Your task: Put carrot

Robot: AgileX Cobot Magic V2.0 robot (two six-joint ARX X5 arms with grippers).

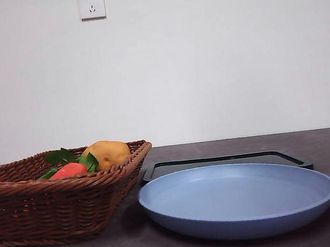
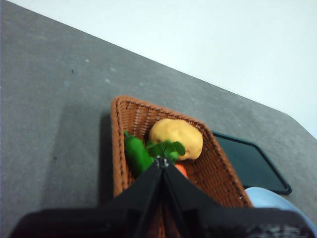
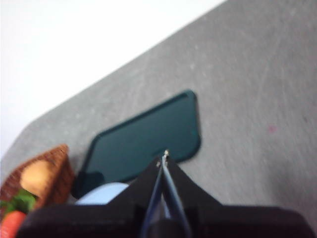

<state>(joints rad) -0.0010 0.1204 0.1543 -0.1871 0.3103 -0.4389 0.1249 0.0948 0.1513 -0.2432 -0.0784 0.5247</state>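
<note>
The left gripper (image 2: 162, 162) hangs over the basket (image 2: 121, 148), its two black fingers (image 2: 143, 186) pressed together to a point at frame centre. Past the tips lie the potato (image 2: 176, 138), a green vegetable (image 2: 136, 153) and the carrot (image 2: 181, 169), mostly hidden behind leaves. At right, a dark tray (image 2: 252, 166) and a plate (image 2: 270, 198) sit on the grey desk (image 2: 54, 99).

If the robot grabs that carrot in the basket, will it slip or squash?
The carrot looks smooth and shiny, so it may slip a little between the jaws. It appears to be hard plastic, so probably no squashing. Its tapered shape could roll, though the potato and the basket wall hem it in.
</note>
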